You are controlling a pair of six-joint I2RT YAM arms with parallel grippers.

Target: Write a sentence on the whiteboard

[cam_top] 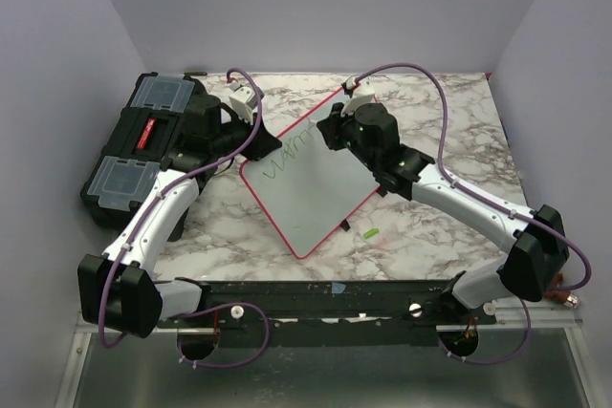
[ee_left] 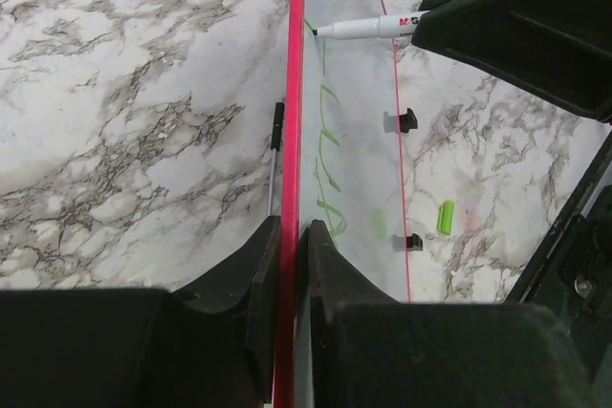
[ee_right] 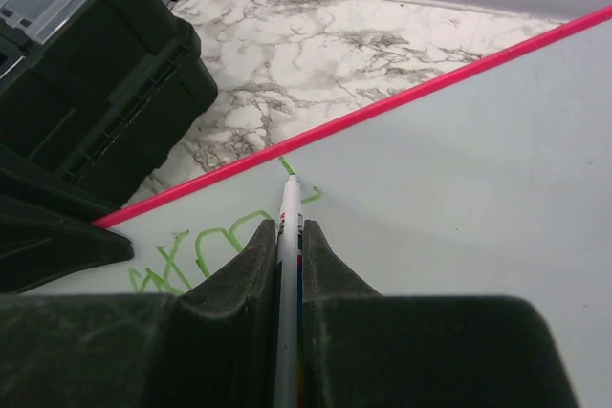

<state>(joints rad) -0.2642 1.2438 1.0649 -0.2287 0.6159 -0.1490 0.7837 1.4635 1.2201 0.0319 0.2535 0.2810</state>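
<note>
The right fingers were clenched on a white marker, its barrel running up between them and out past their tips. The marker's point rested on the whiteboard, just inside the red-pink rim, at the end of a short green stroke. To the left of that stroke ran the sentence, so far one line of thin green lettering following the rim; from the overhead view it looked like "warm", though I could not read it for certain.

The left fingers were pinched shut on the whiteboard's rim itself, one finger on either side of the pink edge, with the green letters climbing away from them toward the marker tip.

From above, the whiteboard was held tilted up over the middle of the marbled table, turned cornerwise so that it showed as a diamond. The left arm gripped its upper left edge while the right arm reached in over its far corner. The lettering sat along that upper left edge.

A small green cap lay on the table just beside the board's lower right edge. A black toolbox with clear lid compartments stood at the table's left side, close behind the left arm
</note>
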